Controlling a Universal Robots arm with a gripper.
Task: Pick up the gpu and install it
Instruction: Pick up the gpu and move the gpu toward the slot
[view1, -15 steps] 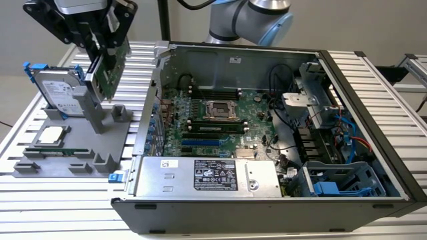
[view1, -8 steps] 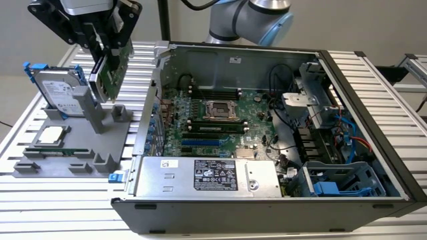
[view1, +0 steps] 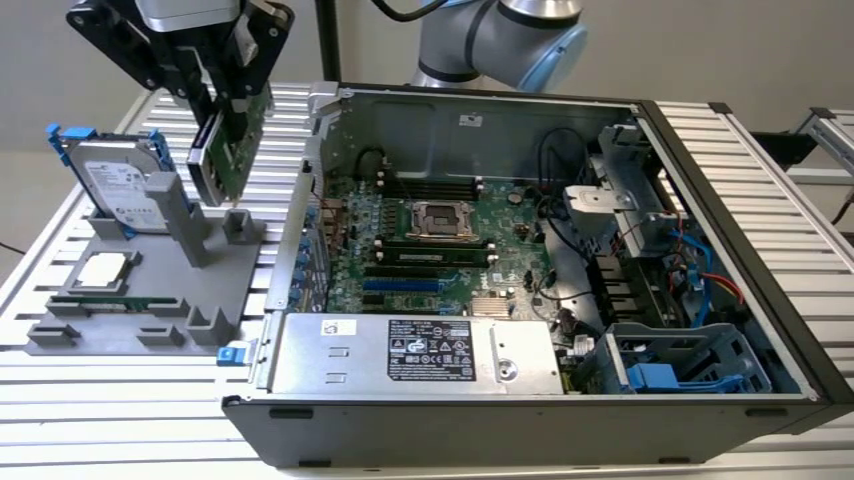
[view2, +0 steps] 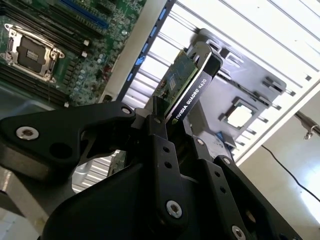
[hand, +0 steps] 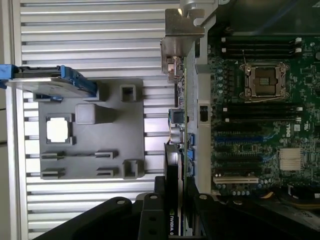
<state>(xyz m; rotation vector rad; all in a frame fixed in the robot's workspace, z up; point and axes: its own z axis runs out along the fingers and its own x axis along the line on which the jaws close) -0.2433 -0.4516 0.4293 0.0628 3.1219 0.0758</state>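
Black-fingered, your gripper (view1: 222, 100) is clamped on the gpu (view1: 220, 150), which hangs on edge just outside the computer case (view1: 521, 428), above the grey holder (view1: 167, 285) beside it; you're mid-carry, I judge, and must clear the case wall.

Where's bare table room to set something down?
Bare slats in front of the tray, and beside the case at the exterior view's right. Tray and case interior are crowded; the gripper holds the gpu over the tray's edge.
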